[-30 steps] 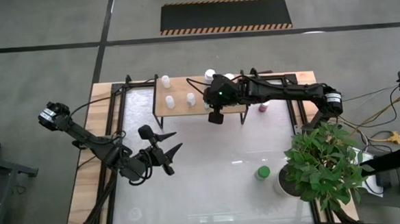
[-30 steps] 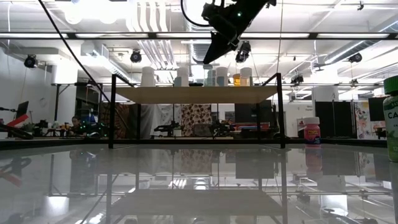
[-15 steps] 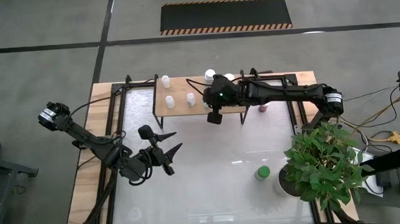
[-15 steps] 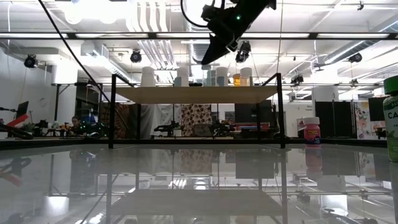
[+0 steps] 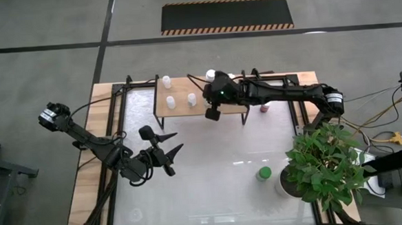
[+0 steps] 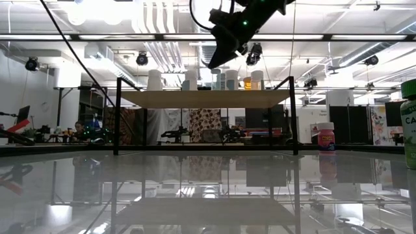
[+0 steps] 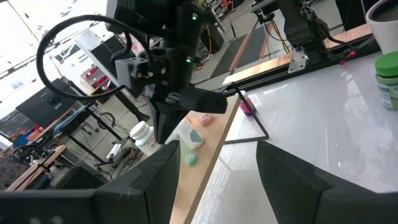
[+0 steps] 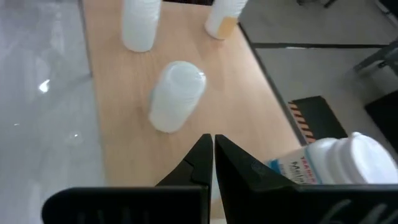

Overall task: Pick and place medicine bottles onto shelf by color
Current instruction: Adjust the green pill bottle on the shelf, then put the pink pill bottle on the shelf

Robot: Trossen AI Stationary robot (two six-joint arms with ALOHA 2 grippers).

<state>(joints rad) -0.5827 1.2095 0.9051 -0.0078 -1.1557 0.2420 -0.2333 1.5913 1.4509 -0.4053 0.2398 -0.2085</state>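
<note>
— Since most of the pale bottles already stand on the shelf (image 5: 186,92), how much would we say is left?

— We count at least two still on the bench (image 5: 211,174). The green bottle (image 5: 263,172) sits near the potted plant (image 5: 324,164), well apart from the shelf, and the pink-maroon bottle (image 5: 264,109) stands on the bench just beside the shelf's right-hand legs. Everything else we can see is up on the board: three white ones (image 5: 170,101) toward the left, more pale caps near the middle, and in the low view an orange bottle (image 6: 247,83) among them.

— And the arms?

— Our right tool (image 5: 213,113) hangs over the front edge of the shelf, above the board. In its own wrist view the two fingers (image 8: 200,162) meet with nothing between them, so we read it as closed and empty. Below it a white bottle (image 8: 176,96) stands on the wood. The left tool (image 5: 167,150) waits over the bench, front left, fingers half open and carrying nothing.

— So the next job?

— We judge the white group is largely done. The coloured pair on the bench remains, and each wants its own place on the shelf. Whether any bottle is hidden behind the right arm, we cannot tell.
</note>
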